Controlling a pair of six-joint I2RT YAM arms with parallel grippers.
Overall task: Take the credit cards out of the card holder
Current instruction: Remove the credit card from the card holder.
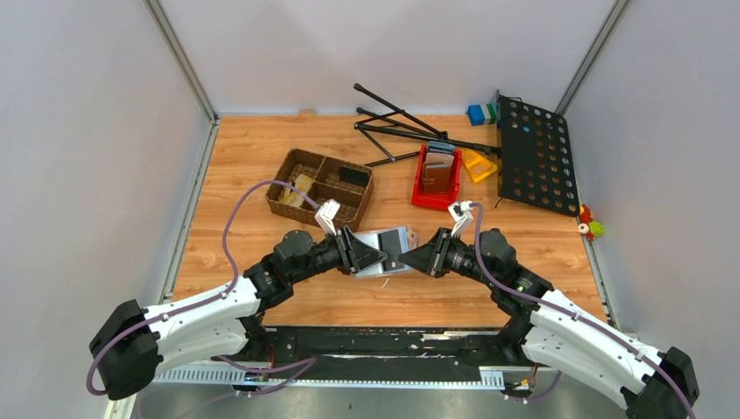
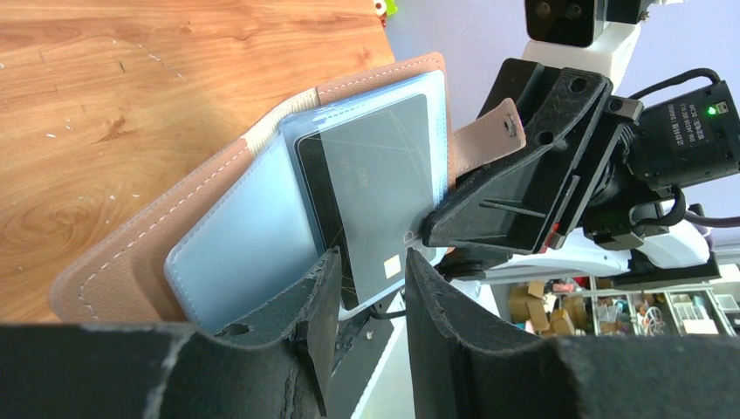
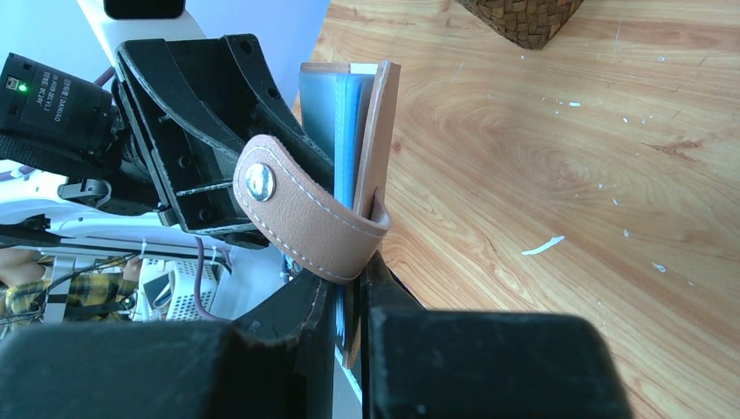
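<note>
Top view: the card holder [image 1: 393,237] is held open over the near middle of the table [image 1: 262,175], with the left gripper [image 1: 377,255] at its left and the right gripper [image 1: 410,257] at its right, both equally near. Left wrist view: the black card [image 2: 375,175] sits in a clear sleeve, its long axis pointing toward the left gripper, whose half-parted fingers [image 2: 318,297] flank its near corner; whether they pinch it cannot be told. Right wrist view: the right gripper is clenched on the brown cover's edge, beside the strap [image 3: 301,218].
</note>
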